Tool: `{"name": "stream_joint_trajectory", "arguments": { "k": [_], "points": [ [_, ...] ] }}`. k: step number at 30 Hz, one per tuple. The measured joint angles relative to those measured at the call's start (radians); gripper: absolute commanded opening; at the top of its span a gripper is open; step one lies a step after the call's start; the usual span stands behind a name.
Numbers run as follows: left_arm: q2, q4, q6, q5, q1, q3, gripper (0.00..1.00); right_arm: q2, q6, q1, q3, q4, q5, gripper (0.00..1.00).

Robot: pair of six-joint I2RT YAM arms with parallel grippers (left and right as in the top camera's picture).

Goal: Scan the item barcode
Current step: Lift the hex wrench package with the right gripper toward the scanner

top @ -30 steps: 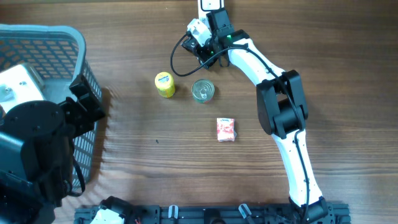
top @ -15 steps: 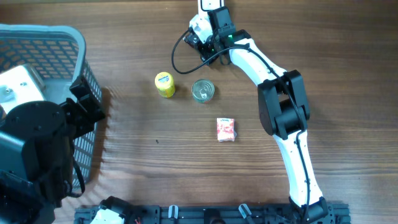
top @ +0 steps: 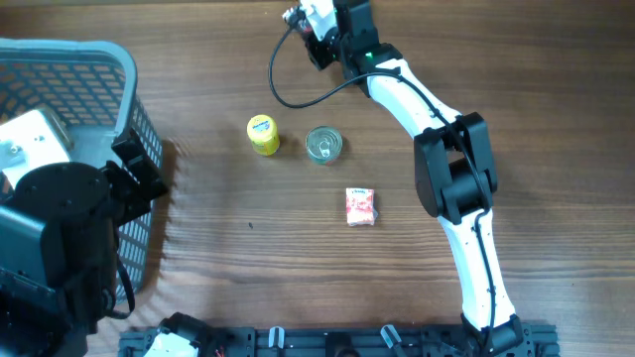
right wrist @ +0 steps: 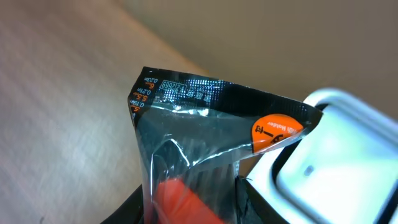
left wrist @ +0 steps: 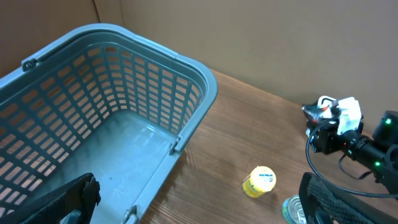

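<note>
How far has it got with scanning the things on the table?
Done: the right gripper is shut on a dark packet, held up near the far edge. In hand: presenting it for scanning; small print shows along its top seam, but no clear barcode. Left: the yellow tub, tin can and red pouch wait on the table; no items show in the basket.

A blue-grey plastic basket (top: pixel 127 89) with slotted walls sits at the left end of the wooden table (top: pixel 248 258), its inside bare as far as the left wrist view shows. Well apart from it, out in the middle of the table, are three small goods. A little yellow tub (top: pixel 263 134) stands just beside a tin can (top: pixel 323 144), which is upright with its ring-pull lid facing up. A red packet (top: pixel 360 206) lies flat a bit nearer the front edge, to the can's right. None of the three touch.
</note>
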Motion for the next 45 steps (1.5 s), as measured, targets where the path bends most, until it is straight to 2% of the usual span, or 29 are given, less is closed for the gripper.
{"name": "stream_joint_trajectory", "arguments": {
  "k": [11,22,28,35,45],
  "points": [
    [0.030,-0.007,-0.004,0.000,0.000,0.000,1.00,0.000,-0.004,-0.012,-0.004,0.208,0.077,0.26],
    [0.068,-0.019,-0.004,0.000,0.000,0.000,1.00,0.051,-0.005,-0.046,-0.006,0.513,0.106,0.25],
    [0.067,-0.021,-0.004,0.000,0.000,0.000,1.00,0.140,-0.005,-0.045,-0.009,0.592,0.103,0.25],
    [0.067,-0.021,-0.004,0.000,0.000,0.000,1.00,0.154,-0.005,-0.045,-0.012,0.679,0.103,0.23],
    [0.067,-0.024,-0.009,0.000,0.000,0.000,1.00,0.154,-0.004,-0.045,-0.012,0.690,0.103,0.20]
  ]
}}
